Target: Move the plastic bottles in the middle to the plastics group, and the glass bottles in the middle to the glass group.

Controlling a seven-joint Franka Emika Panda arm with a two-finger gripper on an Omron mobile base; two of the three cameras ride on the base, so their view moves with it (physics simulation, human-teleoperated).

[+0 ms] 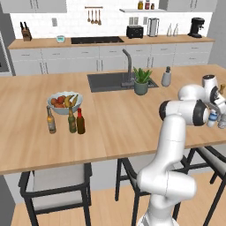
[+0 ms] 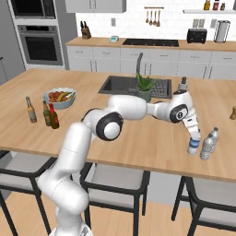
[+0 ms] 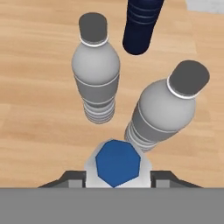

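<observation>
My gripper (image 2: 194, 137) reaches down at the island's right end, shut on the blue-label plastic bottle (image 2: 193, 146). In the hand view its blue top (image 3: 114, 165) sits between my fingers (image 3: 162, 178). Just past it stand two clear grey plastic bottles (image 3: 96, 70) (image 3: 168, 109) with grey-looking caps, close together and upright; from the right base they show as a near bottle (image 2: 208, 146) and a far bottle (image 2: 213, 135). Far left, the red-capped dark bottle (image 1: 80, 122) stands right next to the green bottle (image 1: 71, 120), with the amber bottle (image 1: 50, 120) a little apart.
A fruit bowl (image 1: 65, 101) sits behind the glass bottles. The sink (image 1: 106, 81), a potted plant (image 1: 141, 81) and the grey soap dispenser (image 1: 166, 77) lie mid-island. A dark blue ribbed object (image 3: 140, 26) stands beyond the plastic bottles. Stools line the island's near edge.
</observation>
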